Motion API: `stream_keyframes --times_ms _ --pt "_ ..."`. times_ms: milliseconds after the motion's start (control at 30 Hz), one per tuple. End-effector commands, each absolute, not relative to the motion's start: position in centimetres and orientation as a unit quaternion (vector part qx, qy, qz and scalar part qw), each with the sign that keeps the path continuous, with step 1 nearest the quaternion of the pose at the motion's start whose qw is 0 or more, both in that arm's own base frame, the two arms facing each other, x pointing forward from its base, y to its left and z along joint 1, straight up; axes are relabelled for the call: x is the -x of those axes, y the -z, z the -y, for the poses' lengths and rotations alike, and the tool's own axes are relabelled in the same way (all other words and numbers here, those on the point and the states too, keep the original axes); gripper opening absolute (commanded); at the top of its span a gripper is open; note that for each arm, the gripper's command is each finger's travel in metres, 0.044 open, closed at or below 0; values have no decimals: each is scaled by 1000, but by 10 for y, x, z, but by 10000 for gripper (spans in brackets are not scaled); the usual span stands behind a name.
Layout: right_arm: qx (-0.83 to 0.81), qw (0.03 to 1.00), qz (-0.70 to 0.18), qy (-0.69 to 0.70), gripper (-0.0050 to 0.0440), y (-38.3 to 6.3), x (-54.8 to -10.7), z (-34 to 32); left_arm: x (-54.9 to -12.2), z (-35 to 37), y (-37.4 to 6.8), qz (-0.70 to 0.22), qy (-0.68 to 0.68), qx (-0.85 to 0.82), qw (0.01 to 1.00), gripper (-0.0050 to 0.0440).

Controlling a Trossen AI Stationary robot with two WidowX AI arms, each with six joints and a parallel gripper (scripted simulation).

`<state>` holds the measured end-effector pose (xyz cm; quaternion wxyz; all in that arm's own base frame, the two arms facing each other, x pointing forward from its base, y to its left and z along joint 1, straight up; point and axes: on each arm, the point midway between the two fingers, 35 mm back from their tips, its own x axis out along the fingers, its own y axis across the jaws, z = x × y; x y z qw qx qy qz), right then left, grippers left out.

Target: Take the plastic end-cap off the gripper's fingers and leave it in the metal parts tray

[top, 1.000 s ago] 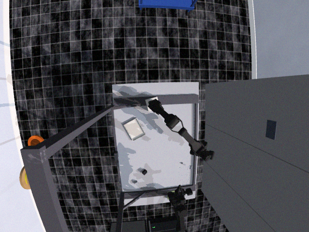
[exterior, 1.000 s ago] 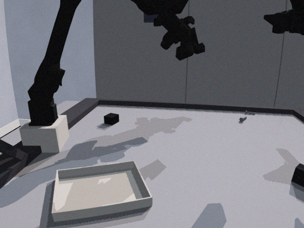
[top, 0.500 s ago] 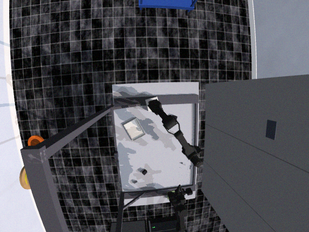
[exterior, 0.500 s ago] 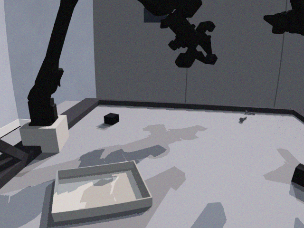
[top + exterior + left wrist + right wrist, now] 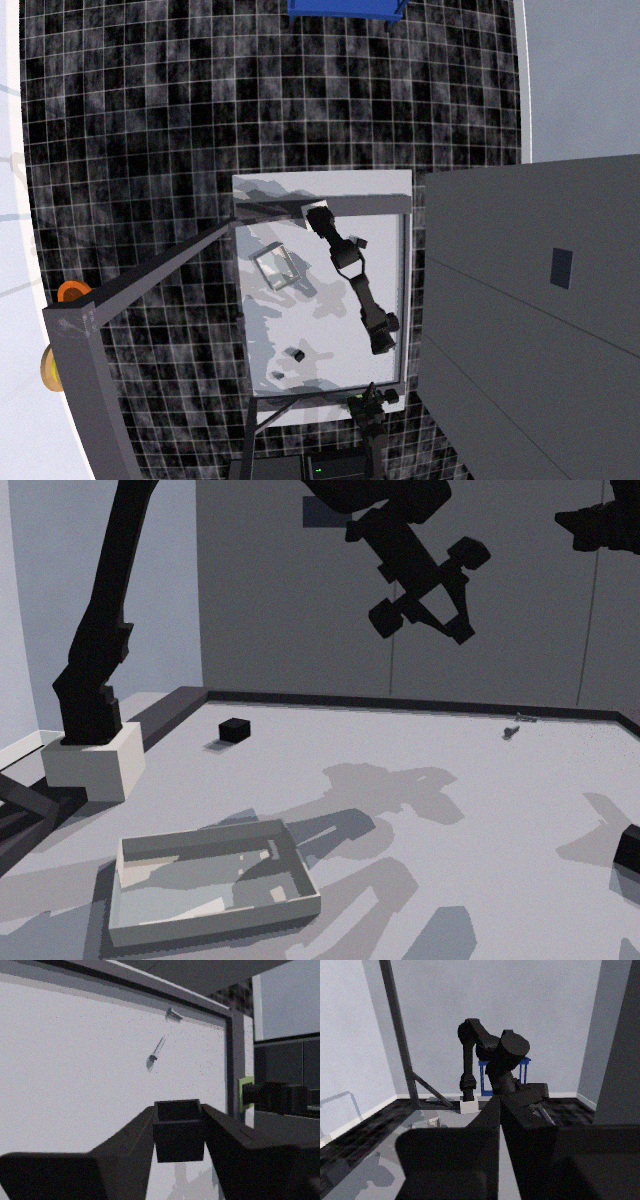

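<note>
At the left of the exterior view I'm seeing the metal tray (image 5: 290,259) (image 5: 217,921) on the worktop (image 5: 330,361) (image 5: 465,790) (image 5: 75,1060), with a small black block (image 5: 235,730) beyond it. Farther right, my left hand (image 5: 459,629) (image 5: 177,1111) is hanging above the worktop, pinching the hollow black end-cap (image 5: 461,636) (image 5: 178,1135) between its fingertips. At the far right, my right hand (image 5: 371,386) (image 5: 559,518) (image 5: 248,1094) (image 5: 498,1099) is raised, fingers pressed together and bare.
</note>
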<state>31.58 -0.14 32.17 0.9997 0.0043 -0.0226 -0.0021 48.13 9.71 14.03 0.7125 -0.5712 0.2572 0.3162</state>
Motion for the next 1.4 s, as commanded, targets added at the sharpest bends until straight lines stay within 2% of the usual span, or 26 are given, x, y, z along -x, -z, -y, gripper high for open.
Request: stream_keyframes --times_ms 0,267,700,1033,1367 --pt "-5 1000 29 1 0 -328 -315 1 -475 -64 -145 -301 -276 506 760 0" --pt "-5 1000 29 1 0 -328 -315 1 -461 -13 -129 -384 -204 369 821 0" --pt "-5 1000 29 1 0 -328 -315 1 -431 54 -108 -473 -75 159 863 0" --pt "-5 1000 29 1 0 -328 -315 1 -403 95 -94 -510 33 1 860 0" --pt "-5 1000 29 1 0 -328 -315 1 -361 140 -78 -523 175 -194 812 0"
